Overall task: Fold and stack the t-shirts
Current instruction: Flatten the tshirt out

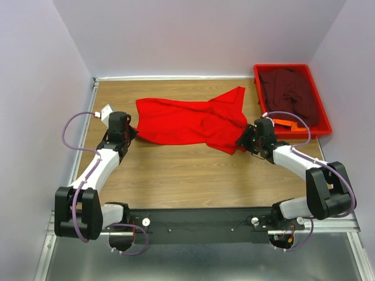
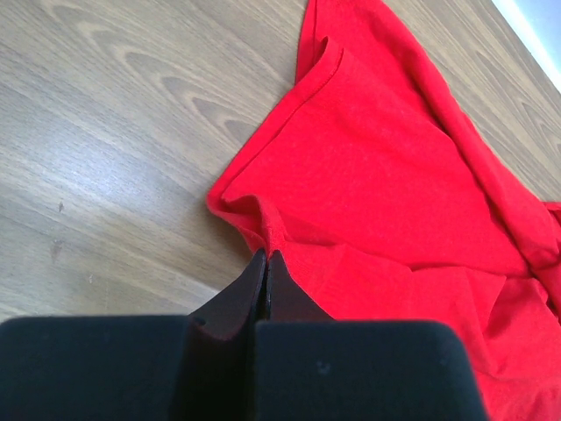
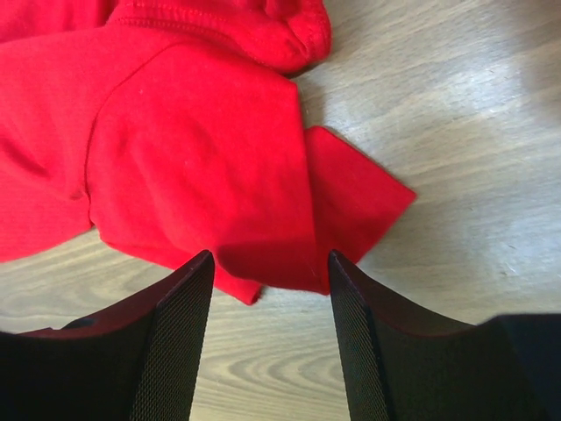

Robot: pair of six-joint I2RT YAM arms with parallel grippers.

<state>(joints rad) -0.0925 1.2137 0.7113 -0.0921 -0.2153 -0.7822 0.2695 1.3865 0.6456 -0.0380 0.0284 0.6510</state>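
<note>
A soft, bright red t-shirt of plain cloth lay spread and rumpled across the middle of the brown wood-grain table. Its long side ran left to right, and one pointed flap reached toward the far right. A dark maroon t-shirt sat bunched inside the rigid red plastic tray at the table's far right corner, apart from the red one.

The left gripper was at the bright red t-shirt's left end. In its wrist view the two black fingers were pressed together with no gap, their tips at a corner of the cloth's edge. The fabric puckered into a small ridge right where the tips met, so the hem was pinched there. The rest of the shirt fanned away flat on the wood.

The right gripper was low at the shirt's near right corner. Its fingers stood spread apart — a corner of the red cloth lay on the table in the gap between them, with a smaller flap poking out beside it. Neither finger was closed upon the cloth.
</note>
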